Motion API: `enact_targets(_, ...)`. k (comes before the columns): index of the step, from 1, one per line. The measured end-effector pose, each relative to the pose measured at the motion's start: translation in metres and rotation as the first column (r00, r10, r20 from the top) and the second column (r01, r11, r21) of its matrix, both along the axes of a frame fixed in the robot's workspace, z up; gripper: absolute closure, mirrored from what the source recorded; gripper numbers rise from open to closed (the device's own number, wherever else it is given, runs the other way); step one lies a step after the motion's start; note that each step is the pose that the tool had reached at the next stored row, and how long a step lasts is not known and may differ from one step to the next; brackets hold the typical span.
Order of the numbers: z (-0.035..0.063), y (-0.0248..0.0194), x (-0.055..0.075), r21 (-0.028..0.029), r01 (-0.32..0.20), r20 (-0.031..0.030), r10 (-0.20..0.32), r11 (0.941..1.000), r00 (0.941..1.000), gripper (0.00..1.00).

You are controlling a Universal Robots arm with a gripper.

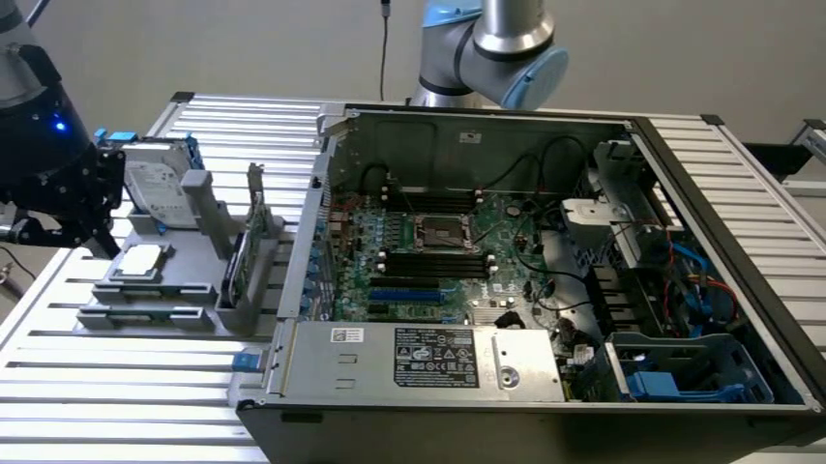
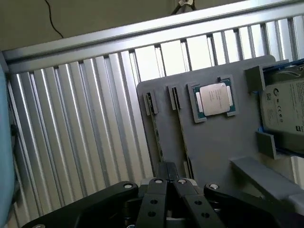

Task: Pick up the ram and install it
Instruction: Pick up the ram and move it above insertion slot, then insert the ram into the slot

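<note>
Grey holder (image 2: 223, 142) front and centre in the wrist view, and the gripper (image 2: 166, 167) hangs right over it, jaws pressed together with nothing between them. No grip on anything at this point. The ram (image 2: 156, 137) sits edge-up in a narrow slot of the holder, a thin dark strip, with a second slot and another thin edge just beside it. The closed fingertips hover near one end of those two slots; whether they touch the holder, I cannot tell.

Next along the holder lies the square silver processor (image 2: 213, 99) in its own recess, and past that the hard drive (image 2: 285, 111) with its white label.

Over to the exterior view: the arm (image 1: 52, 164) comes in black at that view's left edge, above the holder's end. The holder rests on the ribbed metal table (image 1: 130, 387), just beside the open case (image 1: 452, 135). Inside the case the green motherboard (image 1: 427, 261) lies exposed, well apart from the gripper, with cables looping across it.
</note>
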State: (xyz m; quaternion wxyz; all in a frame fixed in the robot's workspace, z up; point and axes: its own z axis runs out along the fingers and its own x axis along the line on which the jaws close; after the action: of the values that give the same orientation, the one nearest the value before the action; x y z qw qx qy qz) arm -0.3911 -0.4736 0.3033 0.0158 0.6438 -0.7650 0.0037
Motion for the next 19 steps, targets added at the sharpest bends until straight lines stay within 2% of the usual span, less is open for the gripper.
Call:
enact_targets(4, -0.003, 0.0, 0.0, 0.0, -0.072, -0.0001, 0.072, 0.9974, 0.9974, 0.89)
enact_targets(8, -0.006, -0.0004, -0.0004, -0.0001, -0.135, 0.0017, 0.135, 0.9908, 0.9908, 0.89)
enact_targets(19, -0.0062, -0.0005, -0.0003, 0.0001, -0.137, 0.0021, 0.137, 0.9906, 0.9906, 0.89)
